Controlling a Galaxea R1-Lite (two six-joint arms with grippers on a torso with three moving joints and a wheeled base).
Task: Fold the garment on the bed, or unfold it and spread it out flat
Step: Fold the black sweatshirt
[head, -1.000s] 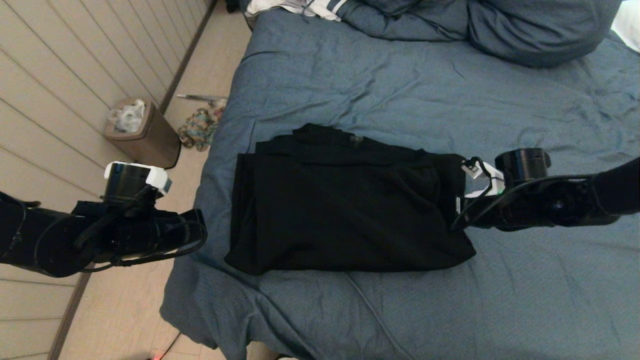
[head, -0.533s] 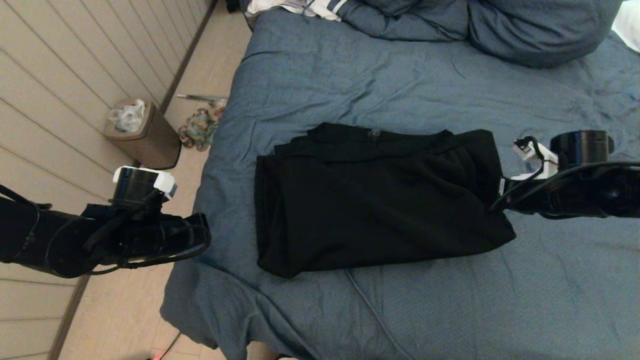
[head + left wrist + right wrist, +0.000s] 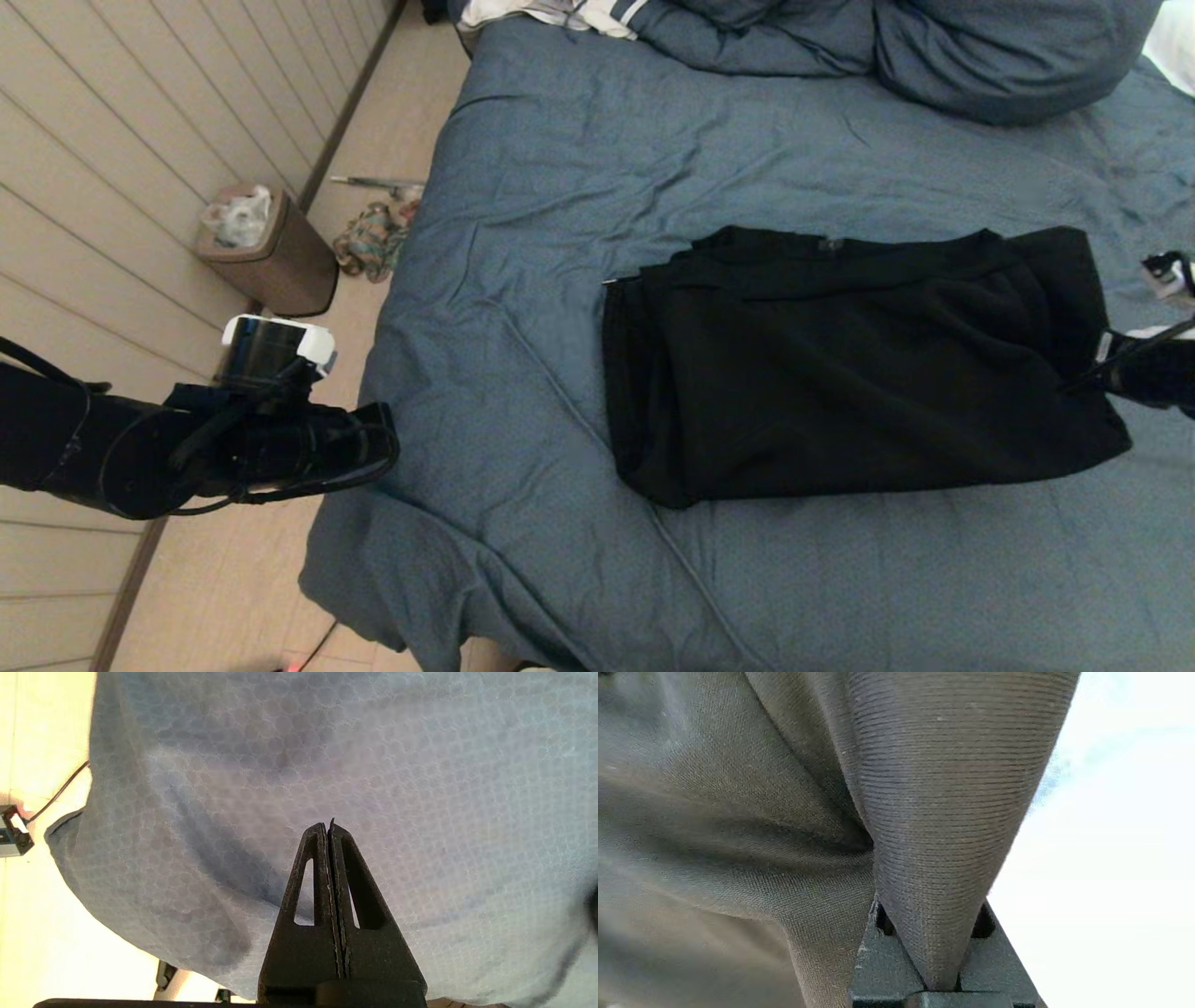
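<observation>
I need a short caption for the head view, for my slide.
Right gripper clamps the folded black garment on the blue bed.

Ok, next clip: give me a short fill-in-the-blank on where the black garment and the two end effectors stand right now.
1. The right end effector is shut on a fold of the ____.
2. The garment lies folded on the slate-blue ____.
3. The left end effector hangs by the bed's left edge with its fingers pressed ____, holding nothing.
4. On the floor left of the bed stands a small brown ____.

Missing words: garment; bed; together; bin
</observation>
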